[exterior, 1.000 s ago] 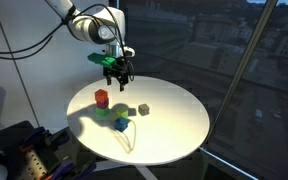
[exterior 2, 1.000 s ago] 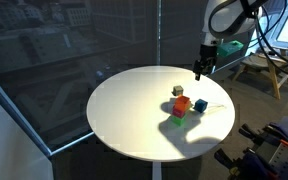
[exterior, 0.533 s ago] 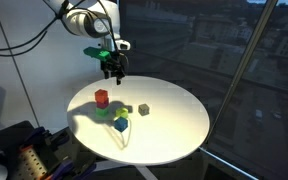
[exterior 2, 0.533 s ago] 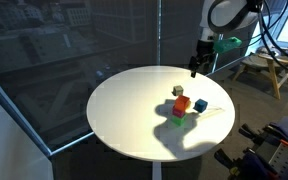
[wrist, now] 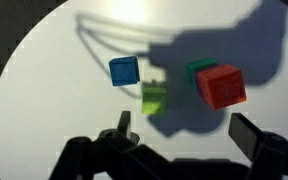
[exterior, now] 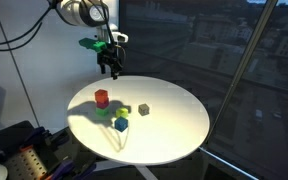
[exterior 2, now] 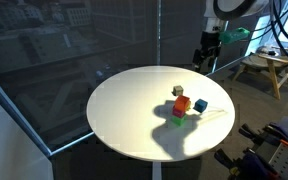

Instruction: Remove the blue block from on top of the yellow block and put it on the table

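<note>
Hanging high over the tabletop (wrist: 44, 110), the end effector (wrist: 182, 122) was spread wide and carrying nothing. The wrist view made that pretty obvious: both fingers (wrist: 124, 122) were apart, with only shadowed tabletop between them. In both exterior views the end effector (exterior: 111, 70) (exterior 2: 201, 62) sat well clear of all the cubes, up near the far rim.

Below it, the blue block (wrist: 124, 70) looked to be resting on the tabletop on its own, not stacked on anything. It was at roughly 10 o'clock from the yellow block (wrist: 154, 97), just beside it. I couldn't tell whether the corners were actually touching. The yellow block had nothing on top and sat in shadow, so it read a bit greenish. A red cube (wrist: 221, 85) was out around 3 o'clock from it, with a green cube (wrist: 197, 68) at the bottom of the stack under the red one. A grey cube (exterior: 143, 109) sat apart from the cluster in an exterior view.

So my take is the job was basically done: blue off yellow, down on the tabletop, grip let go. The only thing I'd say was left was maybe parking the arm.
</note>
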`<state>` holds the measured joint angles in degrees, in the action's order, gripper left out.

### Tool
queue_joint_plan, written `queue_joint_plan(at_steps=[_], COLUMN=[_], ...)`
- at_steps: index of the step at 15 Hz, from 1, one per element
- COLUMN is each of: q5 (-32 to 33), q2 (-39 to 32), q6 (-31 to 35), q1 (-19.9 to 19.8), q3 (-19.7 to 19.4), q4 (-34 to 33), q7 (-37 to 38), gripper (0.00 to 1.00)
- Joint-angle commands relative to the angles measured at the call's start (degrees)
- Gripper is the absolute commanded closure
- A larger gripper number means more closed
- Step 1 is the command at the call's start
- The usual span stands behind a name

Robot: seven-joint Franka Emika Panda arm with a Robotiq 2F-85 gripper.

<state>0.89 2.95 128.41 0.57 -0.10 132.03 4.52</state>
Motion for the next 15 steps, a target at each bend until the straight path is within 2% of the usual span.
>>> queue_joint_plan(at_steps=[1,8,10,11,15], q5=[-1.41,-2.73,-4.09,-2.25,-2.97], q2=[3.79,7.24,7.50,5.84,6.15], q6=[-4.47,-8.73,-9.67,-8.01,-8.64], q1=[0.04,0.54,0.83,0.41,0.47], q3=[0.27,0.41,0.03,0.55,0.49], q4=[0.50,0.93,0.62,0.14,0.14], q7=[-0.78,-5.57,-9.18,-5.61,-7.56], gripper=[0.00,0.00,0.00,0.00,0.00])
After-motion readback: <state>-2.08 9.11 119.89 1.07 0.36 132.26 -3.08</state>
